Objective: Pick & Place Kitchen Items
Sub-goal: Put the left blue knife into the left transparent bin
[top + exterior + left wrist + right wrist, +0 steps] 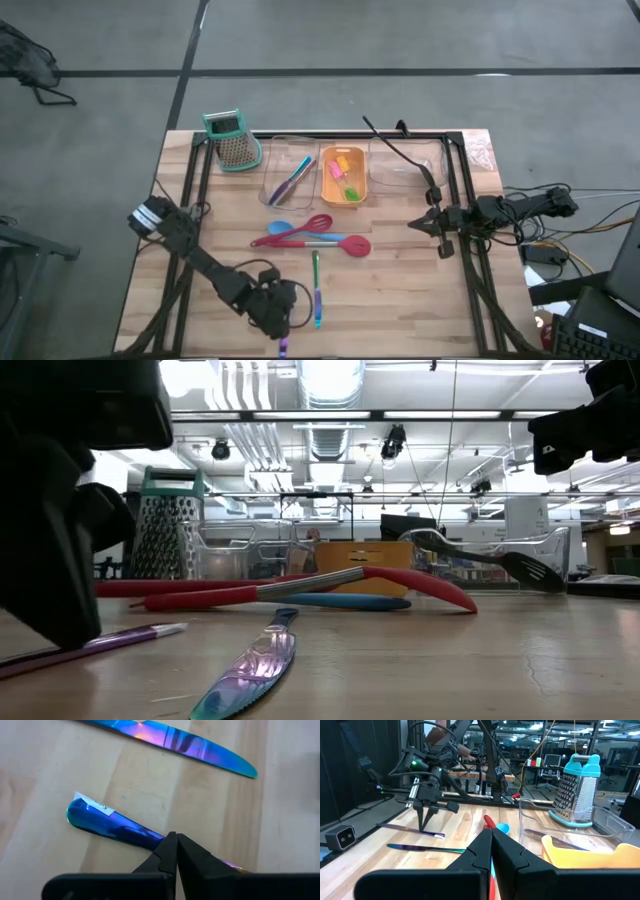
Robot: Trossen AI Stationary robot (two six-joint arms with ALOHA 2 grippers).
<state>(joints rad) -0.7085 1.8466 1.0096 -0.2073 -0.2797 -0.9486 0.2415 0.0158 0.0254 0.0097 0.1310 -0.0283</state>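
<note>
My left gripper (284,324) stands near the table's front edge, pointing steeply down, shut on a thin purple-blue stick (115,825) with a white label at one end. Just to the right of it lies a green-handled knife with a shimmering blue blade (316,290), flat on the wood. A red spatula (330,241), a red whisk-like tool (305,228) and a blue spoon (281,228) lie at mid-table. My right gripper (412,226) waits shut at the right side, holding nothing. The black spoon (400,155) leans in the right clear tray. My left gripper has the purple-blue stick between its two fingertips (167,847), some way along from the labelled end (92,805). The fingers come from above, slanting down, and lie across the stick. The stick is nearly level and low; I cannot tell whether it is clear of the wood.
Along the far edge stand a teal-topped grater (232,140), a clear tray (272,160) with blue and purple sticks, an orange tray (328,178) with small pink and green pieces, and the right clear tray (440,160). Bare wood lies between the knife and the right arm.
</note>
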